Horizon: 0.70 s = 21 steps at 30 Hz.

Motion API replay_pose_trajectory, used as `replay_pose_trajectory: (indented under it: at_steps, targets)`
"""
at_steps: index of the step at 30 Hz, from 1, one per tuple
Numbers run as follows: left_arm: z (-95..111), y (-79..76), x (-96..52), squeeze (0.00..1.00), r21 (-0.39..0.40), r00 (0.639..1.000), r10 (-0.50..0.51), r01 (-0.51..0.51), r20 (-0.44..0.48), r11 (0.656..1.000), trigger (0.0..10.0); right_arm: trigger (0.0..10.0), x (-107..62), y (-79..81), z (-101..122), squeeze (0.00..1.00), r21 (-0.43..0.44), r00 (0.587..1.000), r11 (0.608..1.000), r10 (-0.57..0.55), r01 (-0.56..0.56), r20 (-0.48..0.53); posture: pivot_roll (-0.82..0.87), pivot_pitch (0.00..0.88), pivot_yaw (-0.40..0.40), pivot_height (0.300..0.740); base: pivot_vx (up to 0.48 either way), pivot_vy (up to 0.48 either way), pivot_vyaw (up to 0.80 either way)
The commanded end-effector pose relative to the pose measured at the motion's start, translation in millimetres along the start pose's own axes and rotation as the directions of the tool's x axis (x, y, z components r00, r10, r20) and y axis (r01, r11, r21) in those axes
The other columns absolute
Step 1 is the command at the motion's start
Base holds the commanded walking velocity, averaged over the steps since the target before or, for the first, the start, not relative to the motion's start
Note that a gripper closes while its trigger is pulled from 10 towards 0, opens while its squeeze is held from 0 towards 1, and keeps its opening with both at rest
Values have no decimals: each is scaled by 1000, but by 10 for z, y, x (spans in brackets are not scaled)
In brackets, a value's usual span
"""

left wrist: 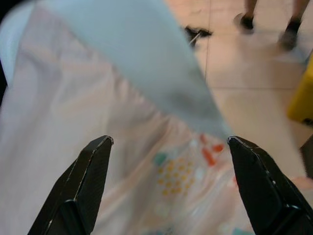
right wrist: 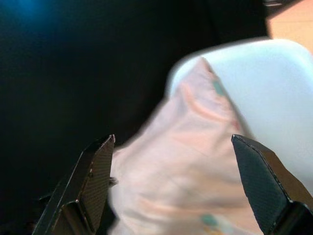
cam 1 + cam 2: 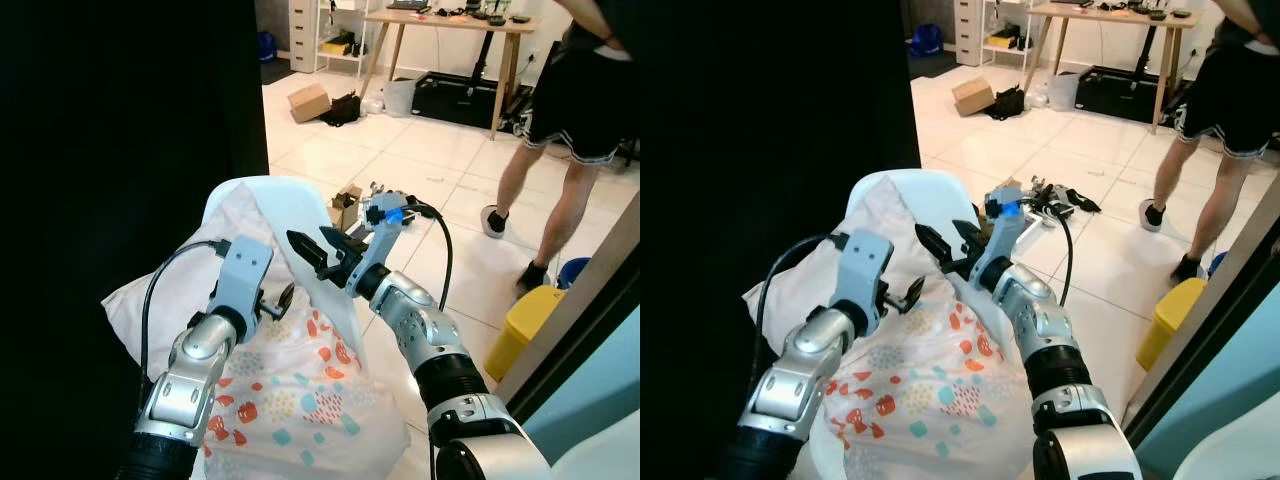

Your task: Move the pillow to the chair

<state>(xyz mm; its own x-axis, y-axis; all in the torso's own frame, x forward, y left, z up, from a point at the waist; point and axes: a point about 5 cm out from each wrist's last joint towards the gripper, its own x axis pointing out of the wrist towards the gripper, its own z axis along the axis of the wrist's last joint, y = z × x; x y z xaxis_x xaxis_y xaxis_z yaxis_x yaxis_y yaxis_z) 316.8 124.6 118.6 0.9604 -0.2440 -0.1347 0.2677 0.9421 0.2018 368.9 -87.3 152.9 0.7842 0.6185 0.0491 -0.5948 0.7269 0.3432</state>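
Observation:
The pillow [image 3: 290, 395], pale with red, yellow and teal prints, lies across the seat of a white shell chair [image 3: 295, 195] and leans up against its back. My left gripper [image 3: 277, 300] hovers just over the pillow's middle. Its fingers [image 1: 93, 171] are open and wide apart, with the printed cloth [image 1: 171, 176] below them. My right gripper [image 3: 318, 248] is open above the pillow's right edge, beside the chair back. In the right wrist view the pillow's corner [image 2: 195, 142] and the chair back [image 2: 274, 93] lie beyond the spread fingers [image 2: 98, 166].
A black curtain [image 3: 120, 130] stands close on the left. A person [image 3: 570, 110] stands on the tiles at the back right, near a yellow bin [image 3: 525, 325] and a slanted door edge [image 3: 590, 290]. Cables and a small box [image 3: 348, 205] lie behind the chair; a wooden table [image 3: 450, 22] is farther back.

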Motion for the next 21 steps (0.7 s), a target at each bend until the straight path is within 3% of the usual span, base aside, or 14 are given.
replay_pose_trajectory:
  at_steps: [1, 2, 3, 5, 6, 7, 8, 10, 11, 14, 21]
  targets:
    - [-430, 107, -73, 0, 2, 988, 76, -77, -136, 997, 10000, 10000, -71, -127, -243, 0, -63, 988, 993, -108, 101, -108, -59, 39, -3, 740, 0, 0, 0]
    - [-580, 142, -105, 0, -4, 978, 102, -104, -182, 995, 10000, 10000, -114, -181, -338, 0, -102, 977, 986, -148, 134, -152, -60, 36, -2, 740, 0, 0, 0]
    - [-580, 142, -105, 0, -4, 978, 102, -104, -182, 995, 10000, 10000, -114, -181, -338, 0, -102, 977, 986, -148, 134, -152, -60, 36, -2, 740, 0, 0, 0]
    - [-930, 229, -221, 0, -23, 942, 156, -171, -298, 985, 10000, 10000, -268, -304, -602, 0, -155, 937, 968, -232, 196, -262, -60, 36, -2, 740, -369, 0, 0]
    - [-930, 229, -221, 0, -23, 942, 156, -171, -298, 985, 10000, 10000, -268, -304, -602, 0, -155, 937, 968, -232, 196, -262, -60, 36, -2, 740, -424, 0, 0]
    - [-1234, 297, -383, 0, -51, 894, 200, -239, -400, 970, 10000, 10000, -504, -435, -890, 0, -216, 870, 942, -323, 257, -373, -58, 28, -6, 740, -480, 0, 0]
    - [-1234, 297, -383, 0, -51, 894, 200, -239, -400, 970, 10000, 10000, -504, -435, -890, 0, -216, 870, 942, -323, 257, -373, -58, 28, -6, 740, -480, 0, 0]
    - [-1418, 339, -519, 0, -74, 856, 228, -293, -464, 953, 10000, 10000, -735, -536, -1098, 0, -238, 810, 920, -387, 310, -441, -56, 30, -9, 740, -480, 0, 0]
    - [-1418, 339, -519, 0, -74, 856, 228, -293, -464, 953, 10000, 10000, -735, -536, -1098, 0, -238, 810, 920, -387, 310, -441, -56, 30, -9, 740, -480, 0, 0]
    - [-1561, 358, -635, 0, -71, 824, 248, -327, -509, 942, 10000, 10000, -1035, -648, -1302, 0, -236, 737, 889, -457, 393, -498, -56, 26, -10, 740, -480, 0, 0]
    - [-1677, 326, -688, 0, -47, 804, 250, -325, -539, 945, 10000, 10000, -1339, -722, -1500, 0, -253, 651, 850, -518, 461, -555, -59, 20, -7, 740, -480, 0, 0]
